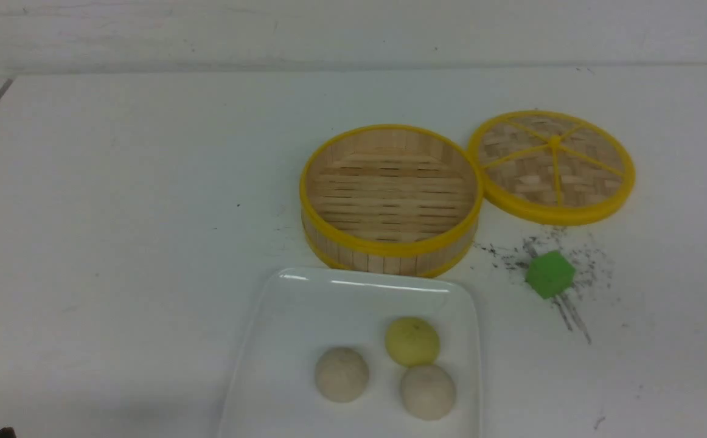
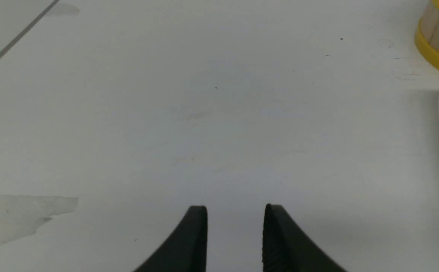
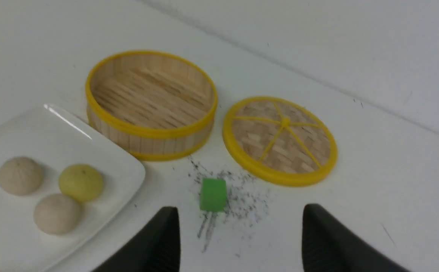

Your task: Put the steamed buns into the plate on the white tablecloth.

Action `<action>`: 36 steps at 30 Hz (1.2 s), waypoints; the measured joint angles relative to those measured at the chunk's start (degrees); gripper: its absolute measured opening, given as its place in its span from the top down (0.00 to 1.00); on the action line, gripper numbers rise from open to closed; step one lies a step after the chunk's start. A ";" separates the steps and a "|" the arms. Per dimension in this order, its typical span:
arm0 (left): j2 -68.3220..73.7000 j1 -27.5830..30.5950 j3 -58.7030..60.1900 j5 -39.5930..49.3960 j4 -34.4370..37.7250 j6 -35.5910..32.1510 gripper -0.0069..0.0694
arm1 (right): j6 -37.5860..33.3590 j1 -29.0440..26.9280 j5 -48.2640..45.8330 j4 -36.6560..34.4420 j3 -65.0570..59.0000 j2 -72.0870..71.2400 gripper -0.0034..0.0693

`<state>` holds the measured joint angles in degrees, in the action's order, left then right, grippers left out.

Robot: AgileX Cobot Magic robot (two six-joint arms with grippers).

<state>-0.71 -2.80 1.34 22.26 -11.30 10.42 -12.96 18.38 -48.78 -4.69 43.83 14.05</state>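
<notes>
currently: contents and positions

1. glossy white rectangular plate with rounded corners [image 1: 305,286]: flat on the plain white speckled tablecloth [image 1: 146,243], just in front of the round bamboo steamer basket with yellow rims [image 1: 390,258].
2. pale yellow round domed steamed bun [image 1: 412,341] and two off-white beige round domed steamed buns [image 1: 342,374] [image 1: 428,392]: all three inside the plate, clustered just beside one another.
3. round woven bamboo lid with yellow rim [image 1: 553,165]: flat on the cloth, just right of the basket.
4. small green cube [image 1: 549,274]: on dark scuff marks near the lid.
5. right claw [image 3: 240,207]: black fingers spread wide, nothing held. the cube lies ahead of the gap. plate and buns lie off to its left, well apart.
6. left claw [image 2: 235,211]: black fingers parted by a narrow gap, nothing held, over the cloth. plate rim and basket wall show only at the margin of its wrist view, well apart from it.
</notes>
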 joint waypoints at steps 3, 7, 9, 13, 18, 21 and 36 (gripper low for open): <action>0.00 0.00 0.00 0.00 0.00 0.00 0.59 | 0.00 0.00 5.11 -2.53 -7.26 -7.37 0.35; 0.00 0.00 0.00 0.00 0.00 0.00 0.59 | 0.03 0.00 8.53 -5.41 -13.77 -14.77 0.35; 0.00 0.00 0.00 0.00 0.00 0.00 0.59 | 0.03 0.00 8.71 -6.23 -14.54 -14.99 0.35; 0.00 0.00 0.00 0.00 0.00 0.00 0.59 | 0.03 -0.17 8.71 -7.44 -14.95 -15.00 0.36; 0.00 0.00 0.00 0.00 0.00 0.00 0.59 | 0.03 -0.17 8.01 -5.26 -14.97 -15.00 0.39; 0.00 0.00 0.00 0.00 0.00 0.00 0.59 | 0.42 -0.17 6.38 -2.10 -14.97 -15.05 0.41; 0.00 0.00 0.00 0.00 -0.05 0.00 0.59 | 7.26 -0.17 6.69 0.48 -22.05 -15.05 0.43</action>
<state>-0.71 -2.80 1.34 22.26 -11.35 10.42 -5.70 18.21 -42.09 -4.21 21.79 -1.00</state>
